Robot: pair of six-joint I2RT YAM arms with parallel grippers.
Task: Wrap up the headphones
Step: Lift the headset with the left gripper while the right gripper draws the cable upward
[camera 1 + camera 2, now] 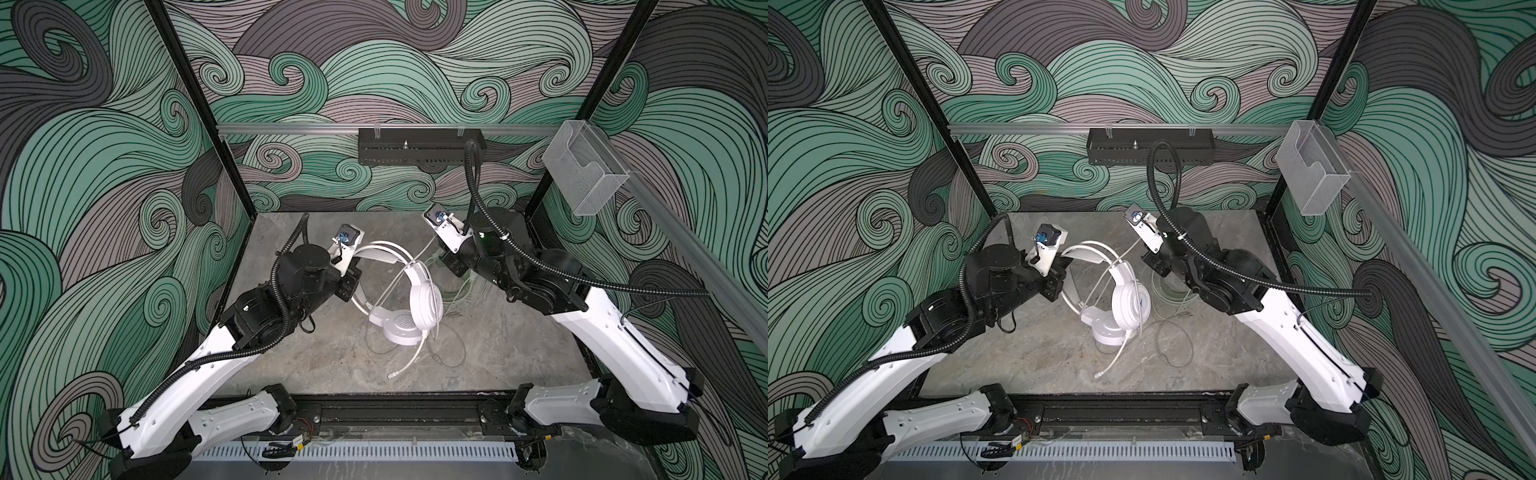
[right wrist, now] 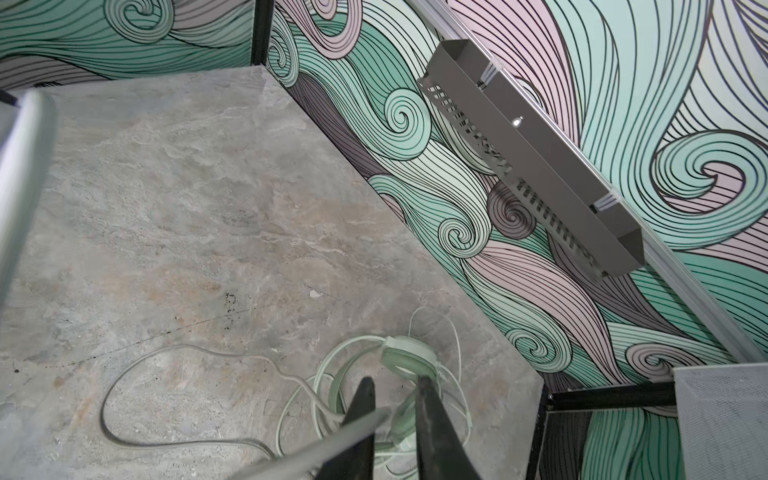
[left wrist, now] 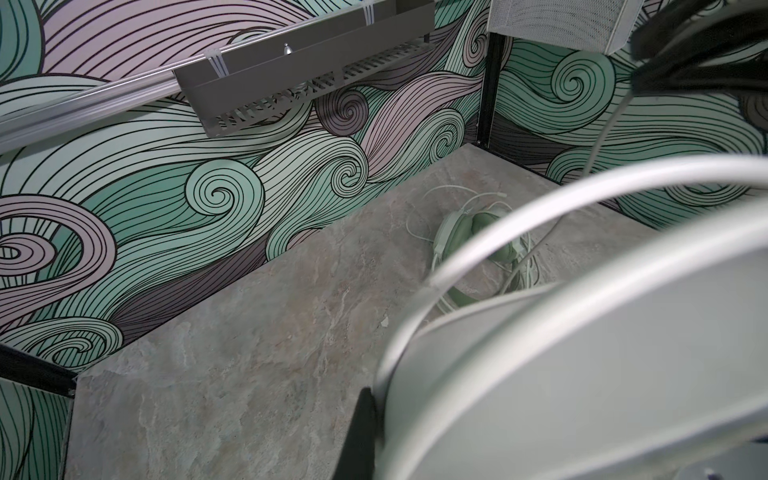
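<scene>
The white headphones (image 1: 426, 297) (image 1: 1127, 303) hang tilted at the middle, and their lower earcup (image 1: 401, 328) hangs above the table. My left gripper (image 1: 353, 278) (image 1: 1059, 276) is shut on their headband (image 3: 582, 374); one black finger (image 3: 360, 432) shows against it. A white cable (image 1: 411, 266) (image 2: 311, 444) runs up to my right gripper (image 1: 451, 262) (image 2: 395, 386). Its jaws stand a little apart, and the cable lies across one finger into the gap. The mint green headphones (image 3: 469, 232) (image 2: 409, 357) (image 1: 1169, 286) lie on the table under the right gripper among their own coiled cable.
Thin cable loops (image 1: 449, 349) and a white stalk (image 1: 415, 353) trail toward the table's front. A black slotted tray (image 1: 419, 151) hangs on the back rail. A grey mesh box (image 1: 586, 170) sits on the right rail. Patterned walls close three sides.
</scene>
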